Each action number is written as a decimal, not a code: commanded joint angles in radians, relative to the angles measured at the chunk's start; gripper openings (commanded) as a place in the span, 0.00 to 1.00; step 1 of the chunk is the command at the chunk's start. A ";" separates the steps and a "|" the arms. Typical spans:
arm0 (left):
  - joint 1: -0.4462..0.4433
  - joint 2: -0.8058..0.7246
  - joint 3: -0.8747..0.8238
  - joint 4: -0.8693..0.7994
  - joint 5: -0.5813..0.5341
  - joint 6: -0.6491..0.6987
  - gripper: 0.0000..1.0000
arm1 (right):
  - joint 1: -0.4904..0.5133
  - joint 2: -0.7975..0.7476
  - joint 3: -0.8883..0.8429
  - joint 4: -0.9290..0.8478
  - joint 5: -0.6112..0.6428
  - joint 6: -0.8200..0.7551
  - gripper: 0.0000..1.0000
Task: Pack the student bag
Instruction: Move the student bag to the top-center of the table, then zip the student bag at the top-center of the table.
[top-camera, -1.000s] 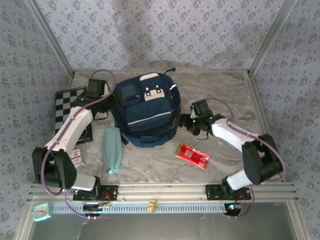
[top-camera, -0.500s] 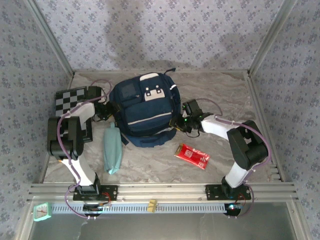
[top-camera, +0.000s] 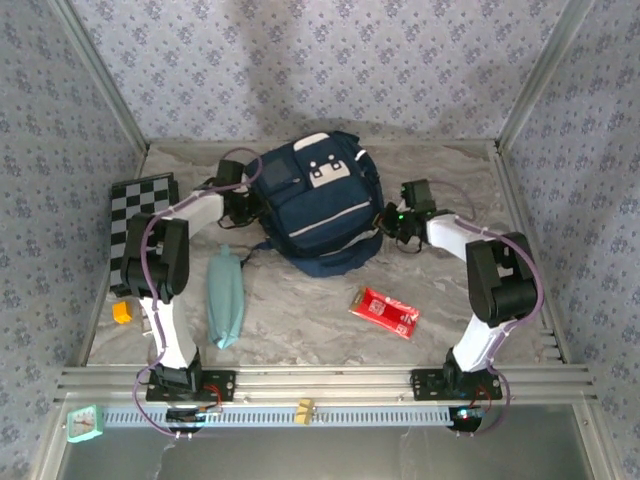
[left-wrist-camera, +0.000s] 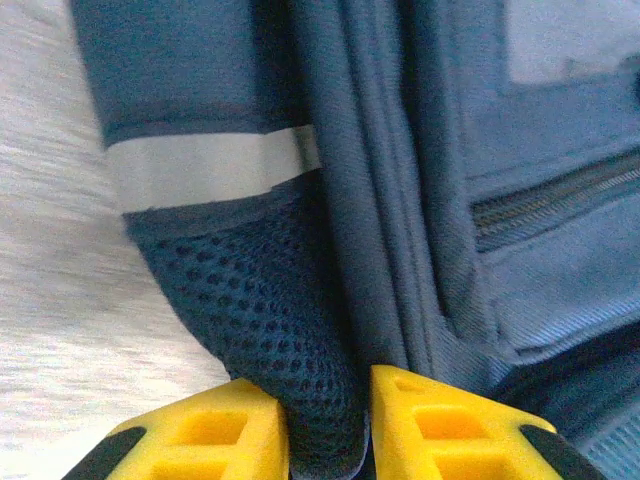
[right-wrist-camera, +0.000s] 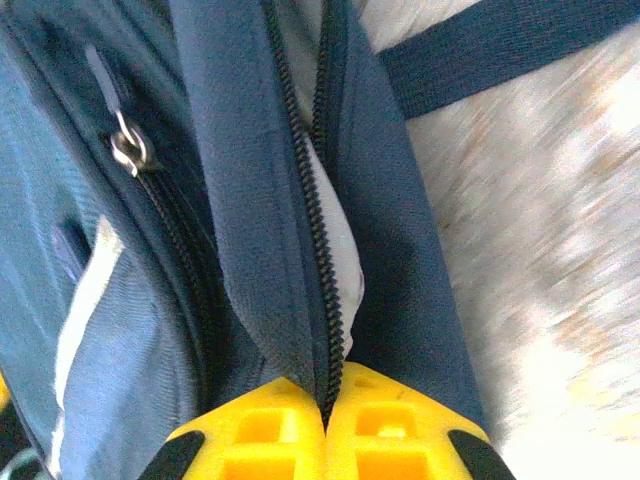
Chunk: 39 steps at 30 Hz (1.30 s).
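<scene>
Both arms reach forward and bend inward at the elbows, the left gripper (top-camera: 243, 203) at the left flank of the student bag (top-camera: 315, 215), the right gripper (top-camera: 390, 222) at its right flank. The left fingers (left-wrist-camera: 200, 440) pinch a fold of mesh, while the right fingers (right-wrist-camera: 260, 430) are pressed together on the zipper edge

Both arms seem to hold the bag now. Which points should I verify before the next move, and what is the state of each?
1. The left gripper is shut on the mesh pocket of the bag: ok.
2. The right gripper is shut on the fabric at the zip: ok.
3. The zip is parted beside the right gripper, with pale lining showing: ok.
4. The mouth is open wide enough for packing: cannot tell.
5. The pencil case and the red packet lie apart from the bag: ok.
</scene>
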 joint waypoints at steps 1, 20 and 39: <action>-0.116 0.007 0.008 0.048 0.035 -0.095 0.27 | -0.097 0.006 0.067 -0.098 0.030 -0.077 0.08; -0.109 -0.055 -0.101 0.128 -0.090 -0.248 0.49 | 0.005 -0.377 -0.117 -0.273 -0.003 -0.110 0.72; -0.211 -0.003 -0.159 0.259 -0.118 -0.448 0.49 | 0.123 -0.341 -0.203 -0.178 0.033 -0.039 0.72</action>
